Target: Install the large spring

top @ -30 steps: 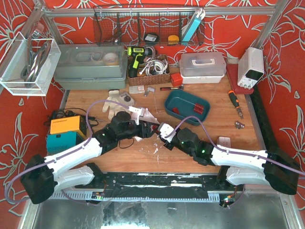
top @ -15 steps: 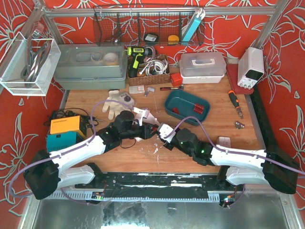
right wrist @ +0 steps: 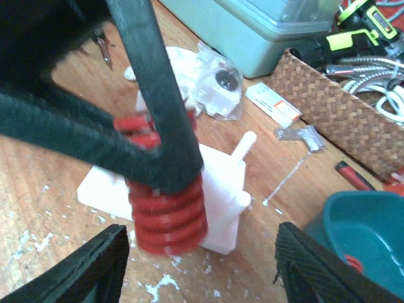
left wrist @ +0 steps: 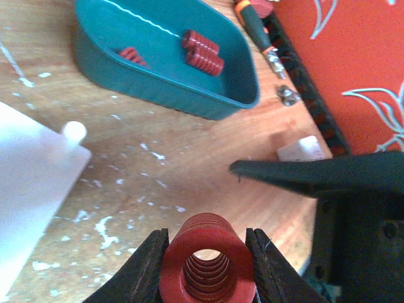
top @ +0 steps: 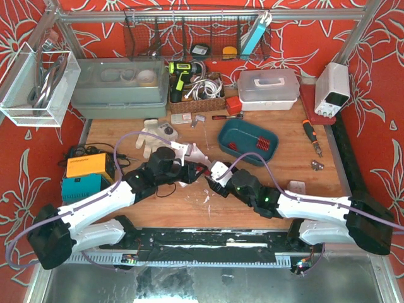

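Top external view: the left gripper and right gripper meet nose to nose at the middle of the table, just in front of a white plate.

Left side: the left wrist view shows the left gripper's two fingers pressed against opposite flanks of the large spring. It is pinched across its coils, open bore facing the camera. The right wrist view confirms this grip. The spring is held well tilted, nearer level than upright, at the near edge of the plate. Its lower end touches neither the plate nor the table.

Centre: the plate carries upright white pegs. None of them is inside the spring, and the nearest peg in the left wrist view stands off to the spring's left.

Right side: the right gripper's fingers stand spread wide, holding nothing, with the spring in the space ahead of them. Beyond it sits a teal tray holding further small red springs.

Assessment: the step in hand appears to be passing the spring from the right gripper to the left; seating is not yet done. The next move calls for bringing the bore directly over the intended peg, keeping the spring's axis in line with it, and lowering before release. Which peg is intended cannot be determined. The right arm's closeness is a contact risk.
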Robot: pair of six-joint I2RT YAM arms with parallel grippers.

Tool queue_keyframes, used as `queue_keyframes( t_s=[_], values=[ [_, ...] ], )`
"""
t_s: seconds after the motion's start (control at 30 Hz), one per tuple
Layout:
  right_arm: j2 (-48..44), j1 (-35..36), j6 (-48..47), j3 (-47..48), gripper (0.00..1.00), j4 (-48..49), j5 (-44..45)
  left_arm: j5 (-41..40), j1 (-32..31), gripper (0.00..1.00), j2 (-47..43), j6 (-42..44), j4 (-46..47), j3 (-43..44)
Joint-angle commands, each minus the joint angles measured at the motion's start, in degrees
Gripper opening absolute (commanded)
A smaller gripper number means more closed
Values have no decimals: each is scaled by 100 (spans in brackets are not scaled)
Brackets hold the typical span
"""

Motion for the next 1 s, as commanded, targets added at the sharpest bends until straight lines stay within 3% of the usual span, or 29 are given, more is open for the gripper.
queue_keyframes(
  t_s=[0.0, 0.17, 0.4, 0.67, 0.97],
  values=[
    [-233, 14, 520, 281, 73, -375, 685, -1043, 12, 12, -248, 306, -581, 353],
    [-566, -17, 922, 630, 97, -1187, 1556, -2499, 21, 11, -287, 294, -1144, 467],
    [-698, -109, 1040, 254, 99, -1122, 2258, -3773, 364, 9, -227, 295, -1644, 645],
    [-565, -162, 1132, 202, 99, -1049, 2219, -3815, 967, 9, -59, 324, -1756, 608],
    [-564, -171, 1157, 171, 99, -1026, 2063, -3531, 1006, 12, 467, 500, -1758, 630]
  ],
)
